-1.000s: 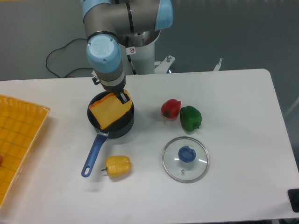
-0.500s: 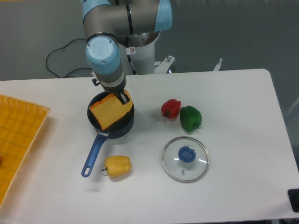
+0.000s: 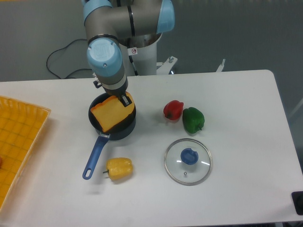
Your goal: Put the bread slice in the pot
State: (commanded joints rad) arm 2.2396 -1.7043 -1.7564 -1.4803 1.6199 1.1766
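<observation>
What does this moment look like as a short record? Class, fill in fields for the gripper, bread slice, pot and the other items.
gripper: over the pot, at the slice's far edge; grip unclear
bread slice: tilted across the pot's mouth
pot: upright, blue handle toward the table's near edge
glass lid: flat on the table, right of the pot
peppers: red beside green; yellow near the handle

Single fixed camera looking down from front, high, taking in whole table (image 3: 236, 94), facing robot base (image 3: 144, 56).
</observation>
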